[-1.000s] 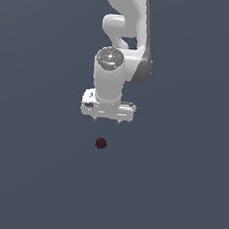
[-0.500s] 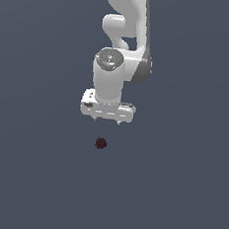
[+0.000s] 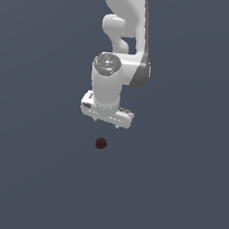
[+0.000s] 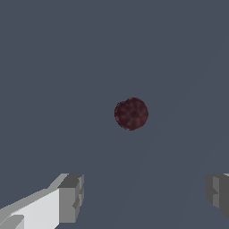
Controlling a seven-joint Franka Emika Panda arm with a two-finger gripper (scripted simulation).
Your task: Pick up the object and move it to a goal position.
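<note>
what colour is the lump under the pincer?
Dark red, mottled lump; clearest in the wrist view.

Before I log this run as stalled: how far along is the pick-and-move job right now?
Early stage. Done: the arm is positioned near the dark red berry-like lump, which the wrist view shows ahead of the open pincer. In hand: nothing; the fingers stand wide apart, clear of the lump, which lies alone on the grey surface. Left: descend, close on it, lift, carry it to the goal, which the pictures do not show.
</note>
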